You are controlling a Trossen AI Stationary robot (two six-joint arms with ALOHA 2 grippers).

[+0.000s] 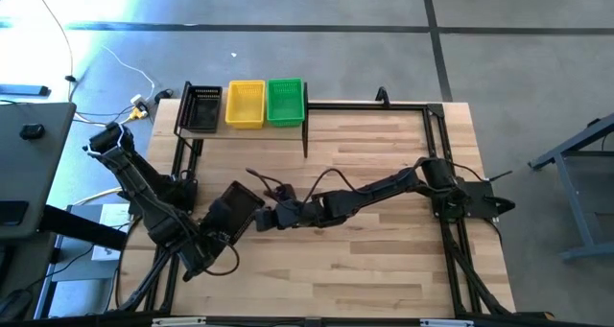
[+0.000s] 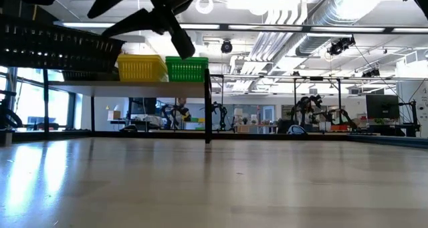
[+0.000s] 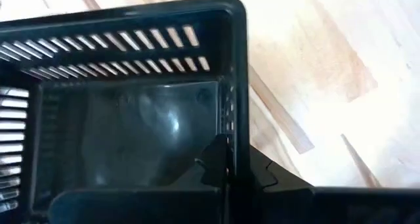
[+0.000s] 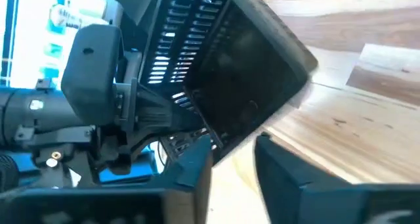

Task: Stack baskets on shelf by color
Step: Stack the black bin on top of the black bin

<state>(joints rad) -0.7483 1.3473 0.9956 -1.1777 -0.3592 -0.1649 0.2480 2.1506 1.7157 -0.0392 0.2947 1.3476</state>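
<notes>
Progress: shelf (image 1: 317, 105) at table's far edge carries three baskets side by side, black basket (image 1: 201, 108), yellow basket (image 1: 245, 105), green basket (image 1: 285, 103); whether any are stacks I can't tell. A fourth, the held black basket (image 1: 233, 210), is off the shelf, tilted in mid-air over the near-left tabletop (image 1: 384, 260) btw both arms. Left gripper (image 3: 226, 175) is clamped shut on its rim wall. Right gripper (image 4: 233, 155) sits at the opposite edge w/ fingers parted, not gripping. Left to do, I'd judge: carry it onto the black one. Baskets are hard plastic, rectangular, slotted walls, glossy solid floor; shelf is a pale board on a thin black frame.
</notes>
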